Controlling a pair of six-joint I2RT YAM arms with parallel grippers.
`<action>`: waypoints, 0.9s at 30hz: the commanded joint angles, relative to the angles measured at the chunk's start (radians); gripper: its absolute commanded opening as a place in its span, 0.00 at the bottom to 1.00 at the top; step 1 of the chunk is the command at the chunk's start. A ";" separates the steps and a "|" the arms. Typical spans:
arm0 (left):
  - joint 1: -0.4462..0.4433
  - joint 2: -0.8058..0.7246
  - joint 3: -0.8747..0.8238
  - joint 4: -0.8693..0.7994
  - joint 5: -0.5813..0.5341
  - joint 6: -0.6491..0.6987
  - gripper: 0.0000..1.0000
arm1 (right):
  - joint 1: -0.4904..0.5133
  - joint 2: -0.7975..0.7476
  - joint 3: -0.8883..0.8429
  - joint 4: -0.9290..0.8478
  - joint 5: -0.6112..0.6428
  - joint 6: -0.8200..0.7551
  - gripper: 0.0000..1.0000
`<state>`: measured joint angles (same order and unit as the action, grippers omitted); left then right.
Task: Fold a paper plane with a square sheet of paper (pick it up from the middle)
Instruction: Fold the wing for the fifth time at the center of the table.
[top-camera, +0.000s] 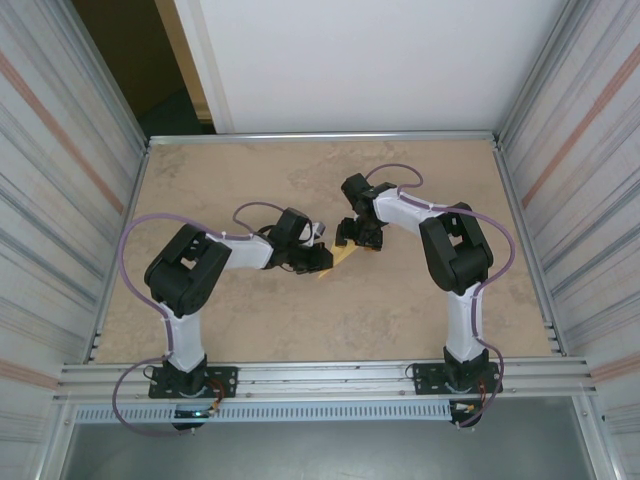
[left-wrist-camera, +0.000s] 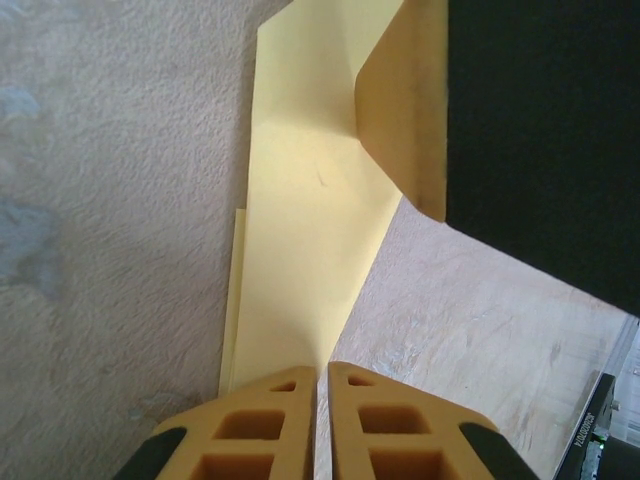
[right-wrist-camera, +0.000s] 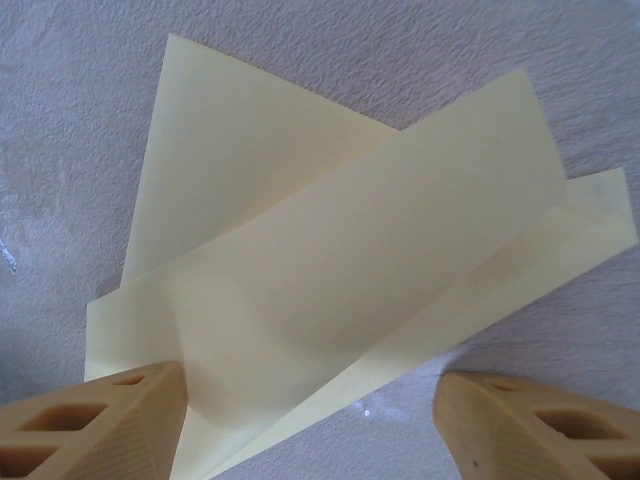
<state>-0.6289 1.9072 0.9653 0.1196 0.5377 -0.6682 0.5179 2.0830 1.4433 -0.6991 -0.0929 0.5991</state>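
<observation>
Two claws meet over the thin yellow square sheet of paper (top-camera: 342, 258), part-folded, near the middle of the beige worktop (top-camera: 230, 180). At your left wrist, the left claw (left-wrist-camera: 322, 385) is pinched together on the sheet's edge. At your right wrist, the right claw (right-wrist-camera: 310, 400) stands apart astride overlapping flaps. Folding looks midway. Next, press the crease, minding the neighbouring claw.

Item: square sheet of paper (right-wrist-camera: 350, 290). Thin, plain pale yellow, no longer square: partly folded into long narrow flaps that overlap at an angle along sharp creases. It lies near the middle of the beige table (top-camera: 250, 310).
</observation>
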 joint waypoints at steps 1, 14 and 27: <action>0.008 -0.036 -0.022 0.014 -0.007 -0.011 0.12 | -0.007 0.265 -0.118 0.057 0.076 0.005 0.71; 0.018 -0.016 -0.014 -0.069 -0.023 -0.049 0.09 | -0.039 0.124 -0.076 0.064 -0.072 -0.038 0.70; 0.018 0.010 0.001 -0.100 -0.012 -0.047 0.06 | -0.116 -0.341 -0.290 0.318 -0.324 -0.098 0.64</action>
<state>-0.6159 1.9072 0.9607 0.1001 0.5388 -0.7155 0.3874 1.8473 1.2110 -0.5014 -0.3336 0.5369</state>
